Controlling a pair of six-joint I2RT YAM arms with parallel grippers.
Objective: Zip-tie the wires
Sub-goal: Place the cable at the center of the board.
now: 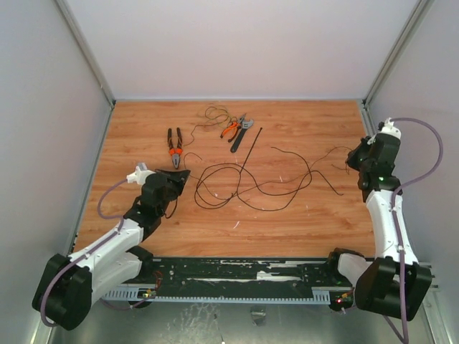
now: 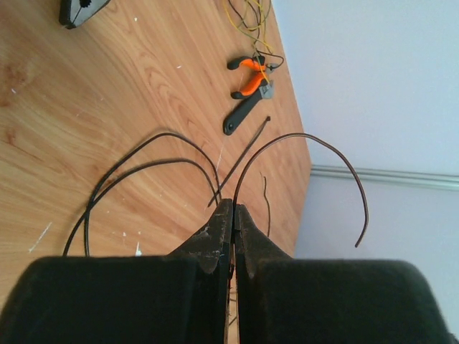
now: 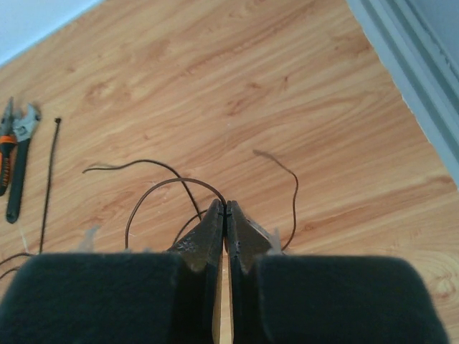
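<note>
The wires (image 1: 247, 188) lie in loose dark loops across the middle of the wooden table. My left gripper (image 1: 184, 175) is at their left end, shut on a strand that arcs out of its fingertips (image 2: 228, 212) as a brown-black wire (image 2: 301, 136). At the right end, my right gripper (image 1: 350, 160) is shut on another strand (image 3: 169, 181) that curls left from its tips (image 3: 226, 208). The zip tie (image 1: 250, 148) lies straight on the table with its head behind the loops and its lower part across the left ones, and it also shows as a thin black strip (image 2: 242, 159) in the left wrist view and at the left (image 3: 49, 179) of the right wrist view.
Orange-handled pliers (image 1: 174, 147) lie just behind my left gripper. A second pair of orange pliers (image 1: 230, 128) and a black wrench (image 1: 240, 136) lie at the back centre beside a thin yellowish wire (image 1: 215, 113). White walls close in three sides of the table.
</note>
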